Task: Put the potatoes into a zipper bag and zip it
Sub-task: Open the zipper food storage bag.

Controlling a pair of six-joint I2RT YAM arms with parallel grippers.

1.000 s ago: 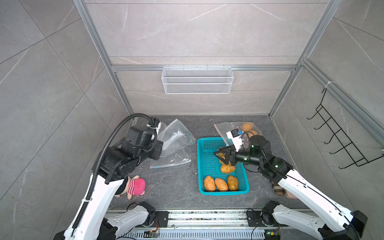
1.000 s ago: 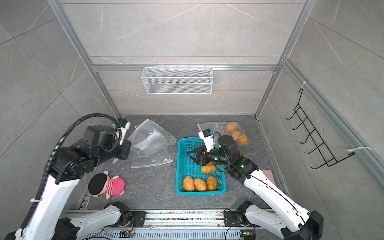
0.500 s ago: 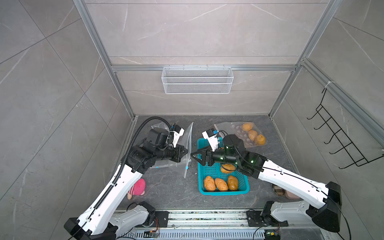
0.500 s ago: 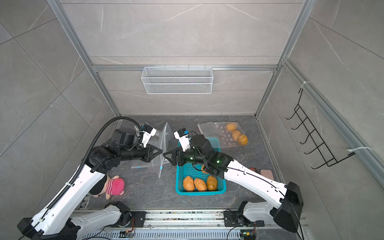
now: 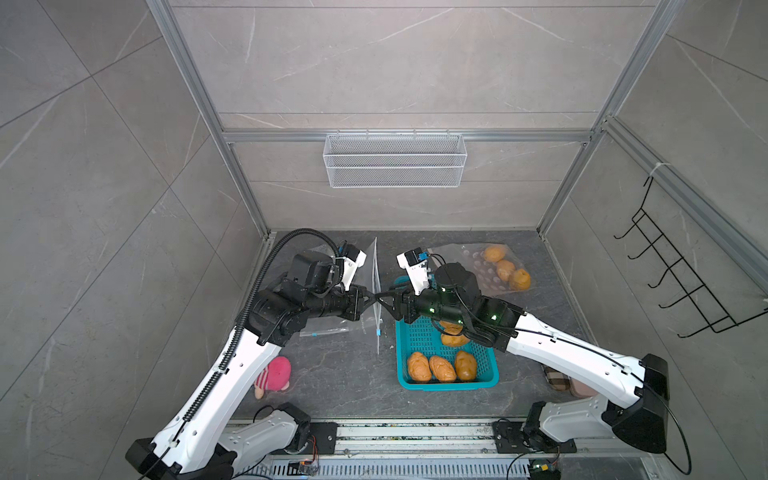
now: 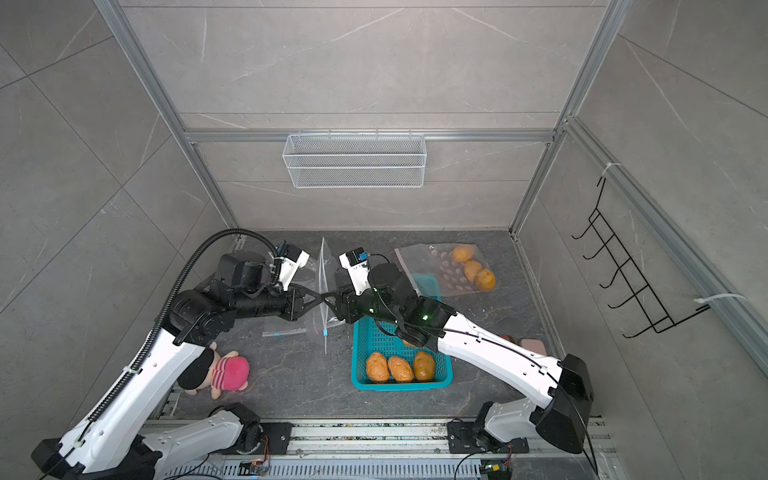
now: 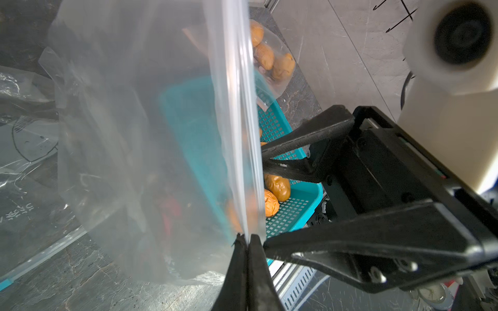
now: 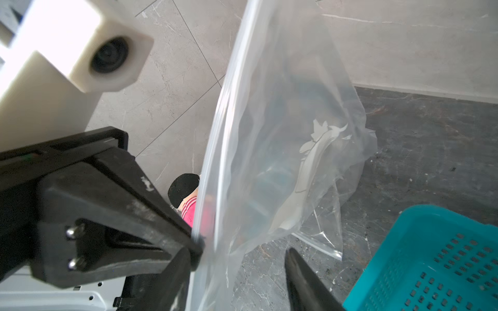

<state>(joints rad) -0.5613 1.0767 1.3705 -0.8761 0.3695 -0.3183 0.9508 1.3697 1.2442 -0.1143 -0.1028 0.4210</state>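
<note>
Dark stone tabletop [image 5: 340, 386]. A teal basket [image 5: 446, 384] holds several potatoes [image 5: 441, 368]; three more lie in a filled bag [image 5: 457, 257] behind it. A clear zipper bag [image 5: 376, 270] hangs upright, rim pinched in the closed left pincer [image 7: 246, 241]; the right pincer [image 8: 237, 255] gapes open astride it.

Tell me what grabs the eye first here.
A clear zipper bag hangs upright over mid-table, pinched by the left gripper, with the right gripper open-jawed facing it. Orange potatoes sit in a teal basket front right; a pink plush toy lies front left.
</note>
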